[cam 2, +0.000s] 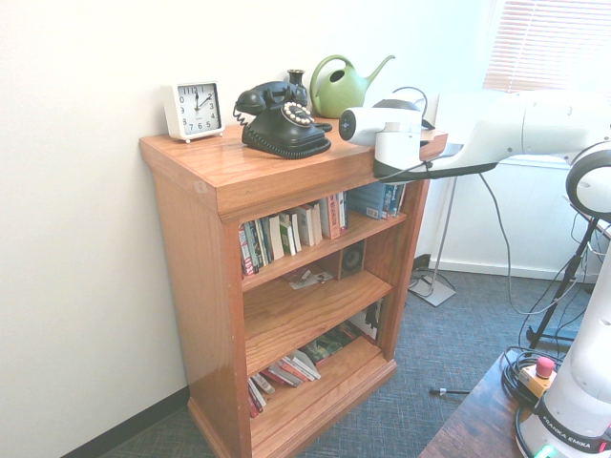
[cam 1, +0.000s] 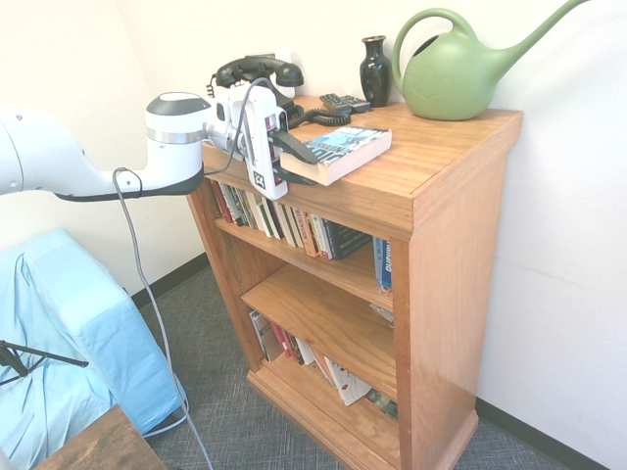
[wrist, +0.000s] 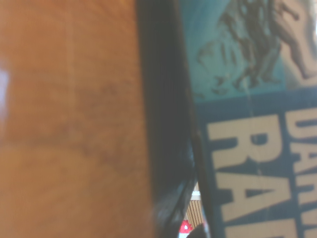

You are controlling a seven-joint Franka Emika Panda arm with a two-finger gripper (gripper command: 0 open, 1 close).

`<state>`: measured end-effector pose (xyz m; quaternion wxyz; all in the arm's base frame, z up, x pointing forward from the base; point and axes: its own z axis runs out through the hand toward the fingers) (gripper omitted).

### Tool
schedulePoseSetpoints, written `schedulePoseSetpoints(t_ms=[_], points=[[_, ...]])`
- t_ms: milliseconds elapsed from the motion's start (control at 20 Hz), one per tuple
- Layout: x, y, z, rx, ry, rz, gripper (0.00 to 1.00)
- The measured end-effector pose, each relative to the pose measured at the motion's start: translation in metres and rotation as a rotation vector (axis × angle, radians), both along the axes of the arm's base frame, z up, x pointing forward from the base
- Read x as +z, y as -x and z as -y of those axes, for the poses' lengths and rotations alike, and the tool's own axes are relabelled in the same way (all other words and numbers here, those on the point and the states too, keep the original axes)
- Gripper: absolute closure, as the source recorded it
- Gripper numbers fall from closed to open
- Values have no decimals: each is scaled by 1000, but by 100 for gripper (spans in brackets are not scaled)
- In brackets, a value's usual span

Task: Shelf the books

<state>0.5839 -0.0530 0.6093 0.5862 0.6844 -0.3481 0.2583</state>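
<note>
1. The book [cam 1: 338, 152] lay flat, cover up, on the top of the shelf [cam 1: 431, 157], at the front edge near the corner closest to the arm.
2. Its long axis ran at a slant across the top, from the front edge back toward the watering can [cam 1: 456, 69]; one short end overhung the front edge slightly, toward the arm.
3. Cream page edges faced the front of the shelf in the first exterior view.
4. The jaws [cam 1: 294, 162] pointed nearly level at the book's near end, one dark finger [cam 1: 294, 147] over the cover and one below the book; whether they already pressed on it could not be told.
5. In the wrist view the book's blue cover [wrist: 247, 114] with large pale letters filled one side, next to the shelf's orange wood [wrist: 69, 119], a dark band between them.
6. A black telephone [cam 1: 260, 73], a dark vase [cam 1: 375, 69] and a small dark object [cam 1: 343, 102] stood farther back on the top; a white clock [cam 2: 194, 108] sat at the far end.
7. Rows of other books [cam 1: 294, 220] stood on the upper shelf, and more leaned on the bottom one [cam 1: 313, 357].
</note>
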Motion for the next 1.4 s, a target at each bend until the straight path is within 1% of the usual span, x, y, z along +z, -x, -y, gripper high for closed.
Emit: schedulePoseSetpoints(t_ms=[500, 700, 850, 1100, 1400], points=[[-1, 0, 10, -3, -2, -8, 100], [7, 7, 7, 7, -26, 13, 100], [23, 32, -2, 20, -66, 45, 100], [42, 92, -9, 61, -174, 134, 100], [33, 171, -32, 134, -322, 252, 100]])
